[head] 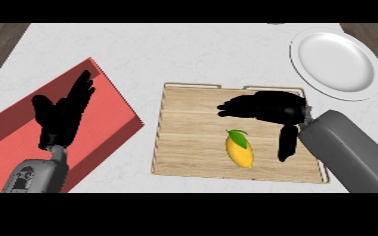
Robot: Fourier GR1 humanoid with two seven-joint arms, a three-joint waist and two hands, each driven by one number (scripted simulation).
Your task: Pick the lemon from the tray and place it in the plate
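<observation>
A yellow lemon [240, 152] with a green leaf lies on the wooden tray [188, 130], near its front middle. My right hand [267, 109] hovers over the tray's far right part, fingers pointing left and relaxed, thumb hanging down just right of the lemon; it holds nothing. The white plate [334, 64] sits at the far right of the counter, beyond the tray. My left hand [65, 109] rests open with fingers up at the left, over the red open box.
A red open box lies on the white counter left of the tray. Dark wood floor shows at the upper corners beyond the counter's edge.
</observation>
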